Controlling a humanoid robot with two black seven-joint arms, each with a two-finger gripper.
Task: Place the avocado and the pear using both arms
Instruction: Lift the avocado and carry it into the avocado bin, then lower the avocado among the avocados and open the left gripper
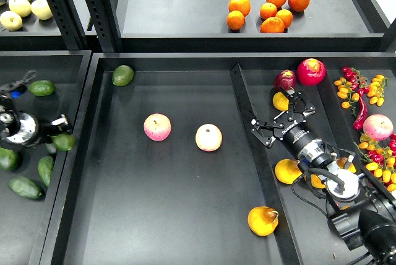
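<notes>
My left gripper is over the left bin, its tip right against a dark green avocado; I cannot tell whether its fingers close on it. More avocados lie in that bin. My right gripper is open over the right bin, fingers spread wide, with a small yellow pear beside its far finger and not held. Other golden pears lie by my right wrist, and one lies in the middle tray next to the divider.
The middle tray holds two pink apples and a green oval fruit at its back left corner. Two red fruits lie at the back of the right bin; chillies and small tomatoes lie in a separate bin at the far right. Oranges sit on the shelf.
</notes>
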